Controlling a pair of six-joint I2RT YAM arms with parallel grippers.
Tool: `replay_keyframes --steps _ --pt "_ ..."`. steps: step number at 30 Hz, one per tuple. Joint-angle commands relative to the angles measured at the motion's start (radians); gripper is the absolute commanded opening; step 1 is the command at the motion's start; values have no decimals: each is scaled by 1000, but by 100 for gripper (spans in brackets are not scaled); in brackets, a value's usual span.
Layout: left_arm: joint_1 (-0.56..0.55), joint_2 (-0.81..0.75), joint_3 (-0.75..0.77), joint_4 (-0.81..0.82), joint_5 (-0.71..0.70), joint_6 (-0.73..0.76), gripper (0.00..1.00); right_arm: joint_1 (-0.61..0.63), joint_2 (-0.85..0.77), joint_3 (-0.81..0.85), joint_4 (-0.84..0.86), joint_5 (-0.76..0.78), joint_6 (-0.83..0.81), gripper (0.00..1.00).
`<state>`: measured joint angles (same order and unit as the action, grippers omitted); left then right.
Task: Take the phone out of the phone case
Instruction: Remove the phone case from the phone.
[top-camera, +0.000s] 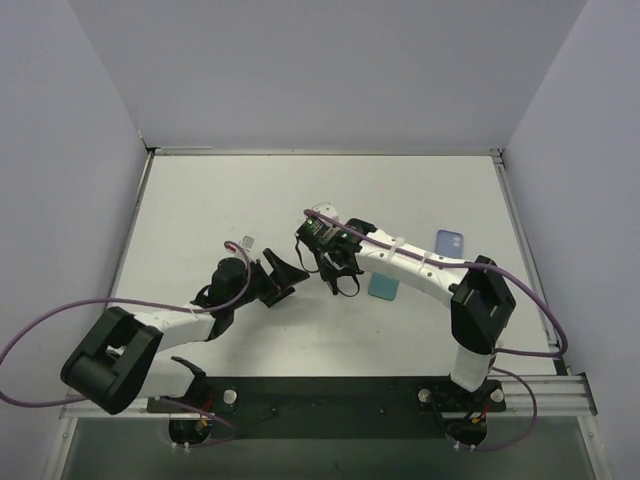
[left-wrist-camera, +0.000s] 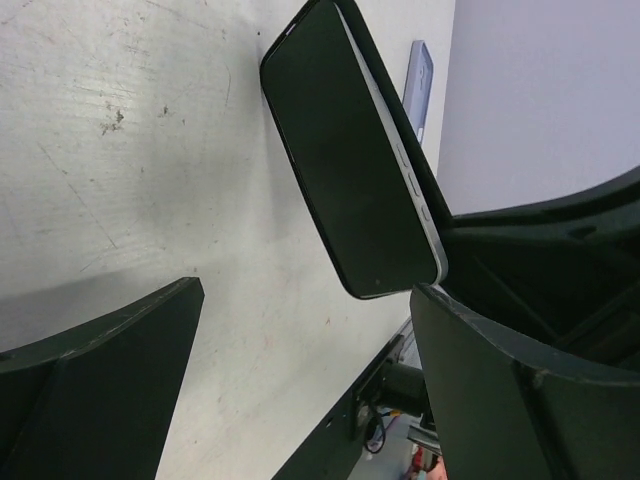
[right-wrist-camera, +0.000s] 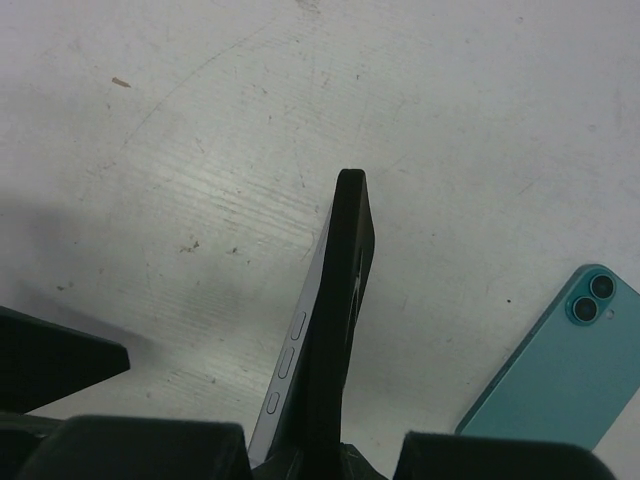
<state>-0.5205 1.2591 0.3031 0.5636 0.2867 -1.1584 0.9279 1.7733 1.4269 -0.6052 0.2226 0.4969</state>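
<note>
Right gripper (top-camera: 338, 265) clenched on the phone case (right-wrist-camera: 345, 300), which is held on edge above mid-bench (top-camera: 220, 200). The phone (left-wrist-camera: 350, 170) sits in the case; one long side looks lifted off it, how far I cannot tell. Left gripper (top-camera: 285, 272) is released, jaws wide, at 9 o'clock of the phone, which lies beyond its fingertips; contact uncertain. A teal phone (right-wrist-camera: 560, 370) lies flat at 3 o'clock.

Progress: case secured, separation at best begun. Left: grasp the phone, pull it free.

Scuffed white table (top-camera: 200, 200) boxed in by plain, evenly lit lavender-grey walls (top-camera: 330, 70).
</note>
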Motion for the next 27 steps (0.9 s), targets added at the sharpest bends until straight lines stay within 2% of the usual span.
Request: replay_keyframes --steps 1,8,13,22,27 --pt "-9 109 40 249 32 -135 96 -1 46 -37 65 -143 23 0" --pt "-18 240 65 370 51 -199 90 -3 67 -62 108 -206 32 0" --pt "-18 232 56 364 46 -179 89 -4 90 -60 123 -267 26 0" --pt "-18 154 65 156 8 -47 87 -9 116 -60 180 -327 34 0" --pt "-18 100 56 68 -34 5 81 -9 143 -62 231 -361 38 0"
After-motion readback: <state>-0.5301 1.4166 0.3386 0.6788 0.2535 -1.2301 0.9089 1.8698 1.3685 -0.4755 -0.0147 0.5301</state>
